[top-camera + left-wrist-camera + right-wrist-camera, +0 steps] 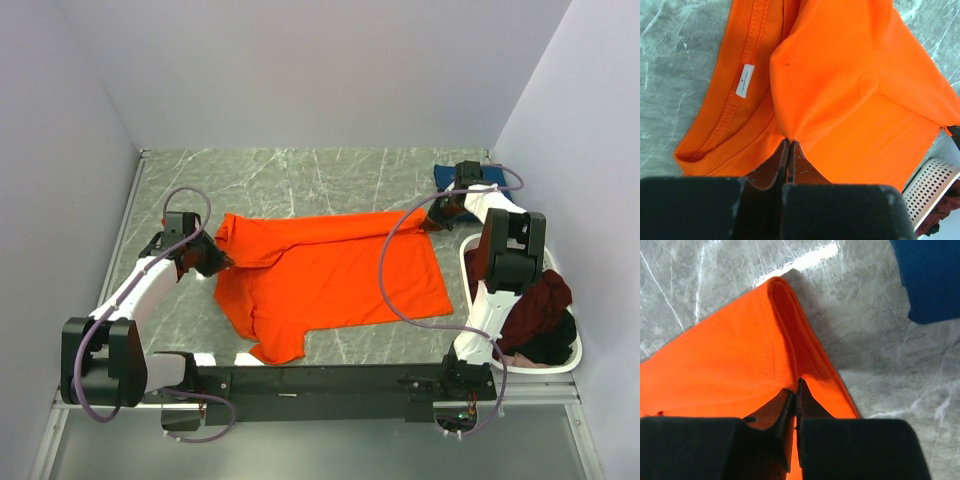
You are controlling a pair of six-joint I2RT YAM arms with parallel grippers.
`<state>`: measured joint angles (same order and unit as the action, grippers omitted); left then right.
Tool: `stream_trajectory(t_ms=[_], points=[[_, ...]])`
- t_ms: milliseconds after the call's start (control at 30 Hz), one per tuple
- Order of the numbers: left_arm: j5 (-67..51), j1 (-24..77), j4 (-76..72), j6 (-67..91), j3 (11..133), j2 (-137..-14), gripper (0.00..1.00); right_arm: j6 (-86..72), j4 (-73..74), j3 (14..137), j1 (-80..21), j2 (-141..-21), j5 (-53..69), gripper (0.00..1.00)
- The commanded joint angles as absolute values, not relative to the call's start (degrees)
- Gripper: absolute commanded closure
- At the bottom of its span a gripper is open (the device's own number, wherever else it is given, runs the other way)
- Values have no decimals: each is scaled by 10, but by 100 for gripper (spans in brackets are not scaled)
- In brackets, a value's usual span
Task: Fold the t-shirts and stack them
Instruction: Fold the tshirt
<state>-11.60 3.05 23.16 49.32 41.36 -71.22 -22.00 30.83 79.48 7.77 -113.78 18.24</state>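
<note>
The orange t-shirt lies spread across the middle of the marble-patterned bench, neck end toward the left arm and hem toward the right. The left claw is clamped on a pinch of orange cloth beside the neckline, and the right claw is clamped on the doubled hem corner at the far side. The step in hand looks like a lengthwise fold, with the far edge brought over toward the near one. To do it well, both claws should travel together at the same height and pace, with the cloth held taut between them so the crease runs straight. The edge should be laid down parallel to the near side, and the claws should let go only once it rests flat. The right claw's hold on the thin corner could slip if pulled sideways. The folded navy t-shirt sits just beside that claw, apart from the orange cloth, and is best not brushed. The white basket at the right holds a maroon t-shirt.
</note>
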Motion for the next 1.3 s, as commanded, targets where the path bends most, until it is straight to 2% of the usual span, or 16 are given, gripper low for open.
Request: stream_trajectory(t_ms=[0,467,767,900,1133,1233,1267], points=[[-121,32,215,504,419,-696,99,-215,316,817,82,-1129,169,93],[-95,32,296,468,499,-689,99,-196,359,850,81,-1110,158,89],[-78,31,287,477,469,-686,99,-192,349,836,83,-1121,143,87],[-75,32,272,480,438,-687,99,-193,344,824,82,-1129,127,79],[-111,31,234,491,372,-657,89,-209,325,813,76,-1089,99,57],[-111,31,242,486,362,-634,74,-213,328,816,58,-1059,66,51],[-98,30,247,483,369,-623,65,-214,329,813,53,-1050,57,50]])
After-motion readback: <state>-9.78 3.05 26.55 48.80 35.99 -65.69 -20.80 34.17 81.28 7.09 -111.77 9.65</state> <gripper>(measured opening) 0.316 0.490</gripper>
